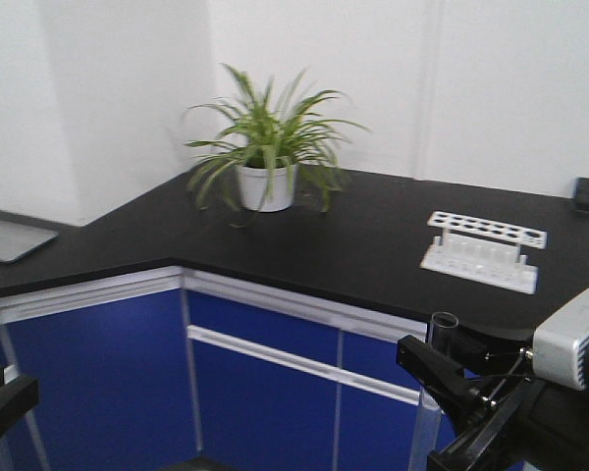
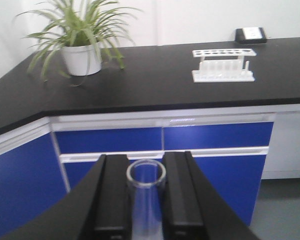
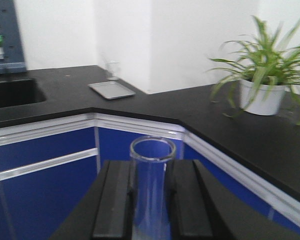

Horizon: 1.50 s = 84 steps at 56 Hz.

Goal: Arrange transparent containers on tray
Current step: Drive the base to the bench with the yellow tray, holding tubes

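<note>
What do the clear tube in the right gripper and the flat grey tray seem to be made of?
The clear round-rimmed tube in the right gripper looks like smooth, glossy glass: the blue cabinet shows through it; clear plastic is possible. The flat grey rectangular tray looks like metal, with a dull sheen and thin raised rim.

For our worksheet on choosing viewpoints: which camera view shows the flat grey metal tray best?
The right wrist view: the grey metal tray lies whole on the black countertop. The front-facing view cuts the tray off at its left edge. The left wrist view does not show it.
</note>
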{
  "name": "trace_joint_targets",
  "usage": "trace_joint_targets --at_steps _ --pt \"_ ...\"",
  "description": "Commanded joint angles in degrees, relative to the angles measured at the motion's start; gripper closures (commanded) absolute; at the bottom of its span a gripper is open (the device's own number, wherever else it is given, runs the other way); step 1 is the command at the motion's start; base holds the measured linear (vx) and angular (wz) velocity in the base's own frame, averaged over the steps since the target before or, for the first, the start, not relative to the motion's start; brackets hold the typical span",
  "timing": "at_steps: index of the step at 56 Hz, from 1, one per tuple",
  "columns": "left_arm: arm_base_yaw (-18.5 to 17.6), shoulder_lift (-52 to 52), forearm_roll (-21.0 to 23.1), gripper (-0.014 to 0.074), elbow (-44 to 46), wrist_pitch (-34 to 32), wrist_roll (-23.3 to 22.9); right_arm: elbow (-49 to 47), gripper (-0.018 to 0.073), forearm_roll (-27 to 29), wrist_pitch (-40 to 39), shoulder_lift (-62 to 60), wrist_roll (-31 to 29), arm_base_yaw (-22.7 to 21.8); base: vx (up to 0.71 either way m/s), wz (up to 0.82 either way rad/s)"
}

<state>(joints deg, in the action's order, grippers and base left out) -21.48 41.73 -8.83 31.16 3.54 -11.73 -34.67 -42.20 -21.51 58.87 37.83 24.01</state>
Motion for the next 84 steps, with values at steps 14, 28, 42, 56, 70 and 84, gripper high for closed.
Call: trace_joint_targets --at_steps 14,28,42,56,70,84 --pt "-0.4 -0.3 0.3 0.06 1.6 -4.8 -0.6 -1.7 0.0572 0.8 -3.5 -1.1 -0.1 0.0 -0.31 0.53" --pt "-0.4 -0.4 0.3 0.06 1.6 -4.7 -0.6 -1.7 0.0572 0.8 -3.5 -1.1 -0.1 0.0 -0.29 0.58" --pt "-0.4 -0.3 0.3 0.06 1.6 -4.7 -0.6 -1.7 0.0572 0.8 -3.5 -1.1 -0.1 0.0 -0.27 0.58" --pt "-0.4 -0.3 0.3 0.06 1.6 -4.7 -0.6 -1.7 0.0572 0.8 -3.5 -1.1 -0.1 0.0 -0.22 0.54" --pt "-0.4 -0.3 0.3 0.06 1.6 -4.6 -0.6 -1.7 0.0572 0.8 -3.5 -1.1 -0.1 0.0 -0.15 0.55" --pt "-0.4 -0.3 0.3 0.06 1.6 -4.6 -0.6 -1.7 0.0572 0.8 -3.5 -1.1 -0.1 0.0 -0.07 0.57"
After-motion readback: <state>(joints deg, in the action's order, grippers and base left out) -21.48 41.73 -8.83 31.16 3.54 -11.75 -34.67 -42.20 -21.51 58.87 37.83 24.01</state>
